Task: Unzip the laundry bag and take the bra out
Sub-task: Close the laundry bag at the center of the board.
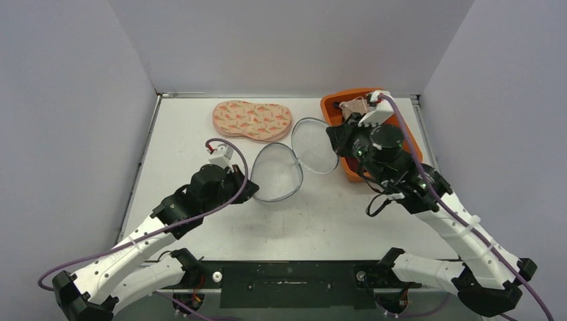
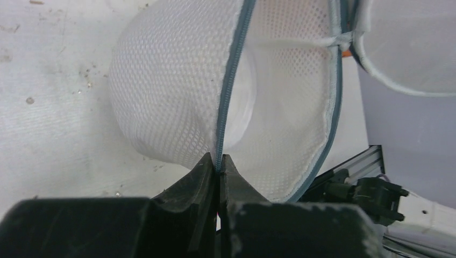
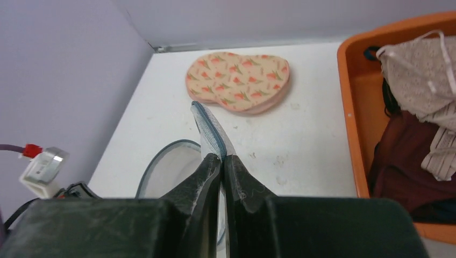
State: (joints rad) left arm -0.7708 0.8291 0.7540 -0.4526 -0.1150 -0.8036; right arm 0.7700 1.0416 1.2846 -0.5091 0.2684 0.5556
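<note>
The white mesh laundry bag (image 1: 276, 172) is held up unzipped above the middle of the table, its two round halves spread side by side. My left gripper (image 1: 253, 190) is shut on the grey zipper rim of the near half (image 2: 177, 91), at the bag's left edge. My right gripper (image 1: 332, 137) is shut on the rim of the far half (image 3: 209, 126), which stands up between its fingers. The bra (image 1: 253, 119), peach with a floral print, lies flat on the table behind the bag, outside it, and also shows in the right wrist view (image 3: 238, 80).
An orange bin (image 1: 327, 103) holding beige and dark red garments (image 3: 414, 80) stands at the back right, just behind my right arm. Grey walls close in the table on three sides.
</note>
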